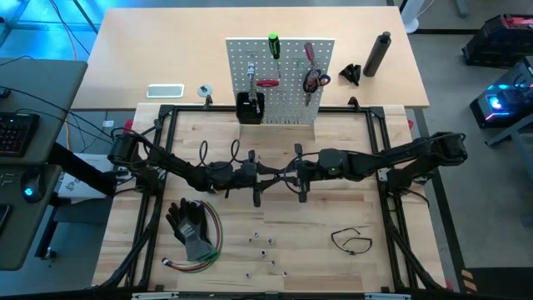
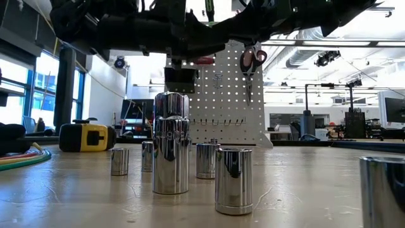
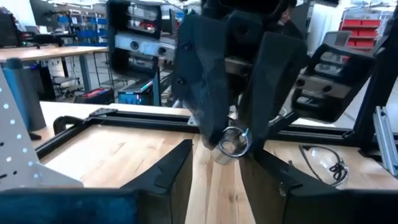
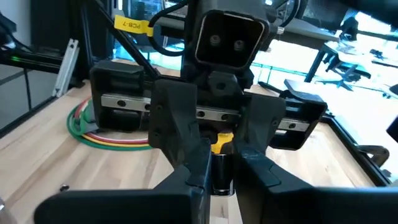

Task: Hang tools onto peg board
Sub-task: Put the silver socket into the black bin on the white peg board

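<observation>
Small metal socket [image 3: 231, 143] pinched between the right gripper's fingertips mid-table — its far end hidden.

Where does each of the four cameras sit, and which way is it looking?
High: overhead, looking down at the table at a slant; both arms meet at the middle.
Low: tabletop height, past sockets toward peg board; arms overhead.
Left wrist: past own jaws at right gripper.
Right wrist: past own jaws at left gripper.
High and low share the peg board.
</observation>
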Controlling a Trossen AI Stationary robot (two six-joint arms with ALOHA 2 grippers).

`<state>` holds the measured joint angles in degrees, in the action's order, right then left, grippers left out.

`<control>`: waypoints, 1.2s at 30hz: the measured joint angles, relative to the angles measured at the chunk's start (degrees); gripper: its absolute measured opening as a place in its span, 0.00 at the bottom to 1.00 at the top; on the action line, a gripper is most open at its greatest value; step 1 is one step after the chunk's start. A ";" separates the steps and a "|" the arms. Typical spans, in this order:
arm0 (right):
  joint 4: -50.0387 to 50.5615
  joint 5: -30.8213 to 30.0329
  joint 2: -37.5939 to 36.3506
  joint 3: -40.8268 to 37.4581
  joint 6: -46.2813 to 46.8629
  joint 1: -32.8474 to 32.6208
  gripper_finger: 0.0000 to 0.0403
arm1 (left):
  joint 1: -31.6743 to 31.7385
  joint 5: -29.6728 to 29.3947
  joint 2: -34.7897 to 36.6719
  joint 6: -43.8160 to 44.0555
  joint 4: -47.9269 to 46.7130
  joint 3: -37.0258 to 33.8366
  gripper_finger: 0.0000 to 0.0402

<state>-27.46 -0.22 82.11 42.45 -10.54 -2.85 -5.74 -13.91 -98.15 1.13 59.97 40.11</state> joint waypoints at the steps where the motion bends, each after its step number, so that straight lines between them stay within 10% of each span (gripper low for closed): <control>1: -0.11 0.15 0.02 -0.01 0.05 0.00 0.09 | -0.02 -0.05 0.02 -0.15 -0.32 0.09 0.30; 36: 1.74 -4.01 0.17 -0.10 1.22 0.22 0.16 | -0.07 -0.34 0.15 -3.68 -4.01 0.60 0.08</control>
<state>-25.71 -4.23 82.28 42.35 -9.32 -2.63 -5.80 -14.26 -97.99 -2.55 55.96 40.71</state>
